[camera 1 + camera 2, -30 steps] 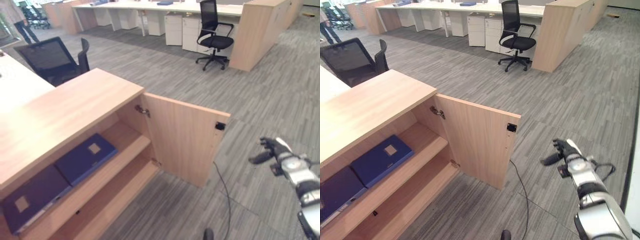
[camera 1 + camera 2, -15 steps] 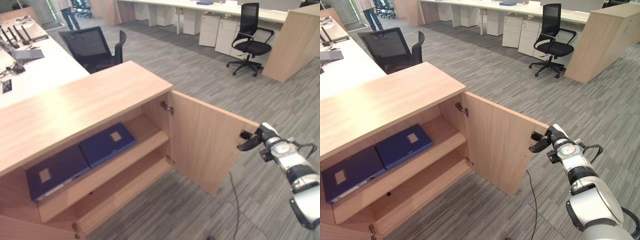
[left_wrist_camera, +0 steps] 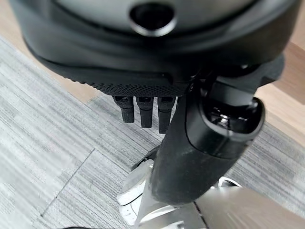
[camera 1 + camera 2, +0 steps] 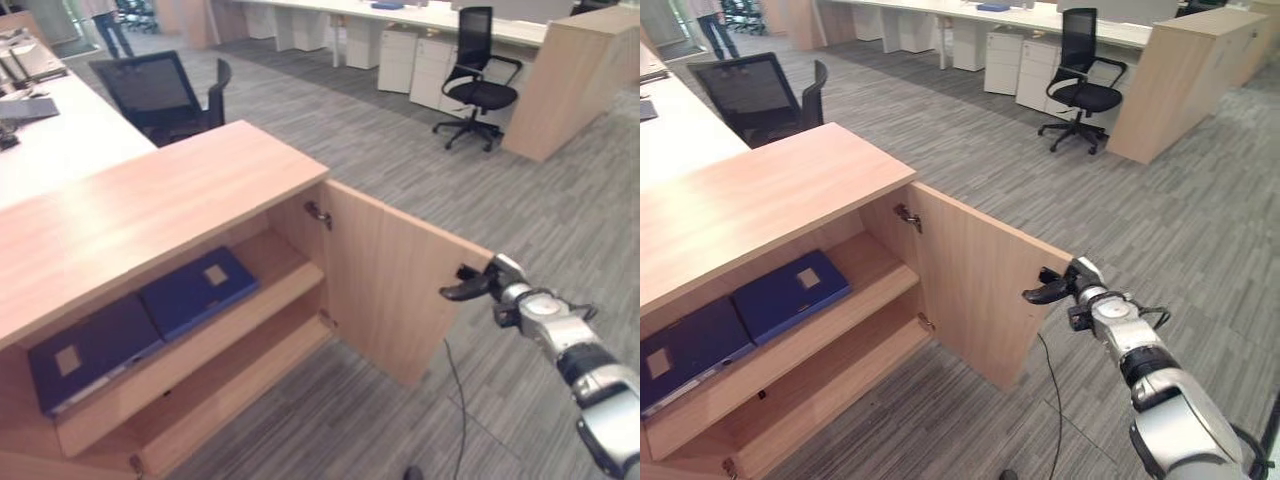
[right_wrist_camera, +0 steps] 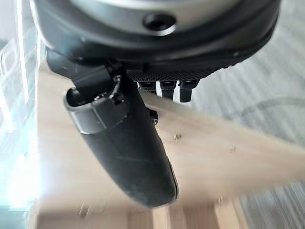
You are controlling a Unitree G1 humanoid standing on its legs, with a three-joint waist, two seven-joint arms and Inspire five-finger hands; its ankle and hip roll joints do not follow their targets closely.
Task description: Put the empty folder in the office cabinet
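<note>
Two dark blue folders (image 4: 197,291) (image 4: 90,350) lie flat side by side on the upper shelf of the light wooden cabinet (image 4: 160,200). The cabinet's door (image 4: 400,290) stands swung out to the right. My right hand (image 4: 500,287) is at the door's free edge, near its top corner. Its thumb reaches across the door's inner face by the small black catch. In the right wrist view the thumb (image 5: 124,143) lies over the wood, the fingers are relaxed, and the hand holds nothing. My left hand (image 3: 200,143) hangs over the grey carpet with relaxed fingers, holding nothing.
A lower shelf (image 4: 230,390) runs beneath the folders. A white desk (image 4: 50,140) and a black mesh chair (image 4: 160,95) stand behind the cabinet. Farther off are another black chair (image 4: 475,80), a wooden partition (image 4: 570,80) and a person (image 4: 105,20).
My right hand has moved from out over the carpet, up and left to the door's free edge. The whole view has shifted with the camera. The folders lie as before.
</note>
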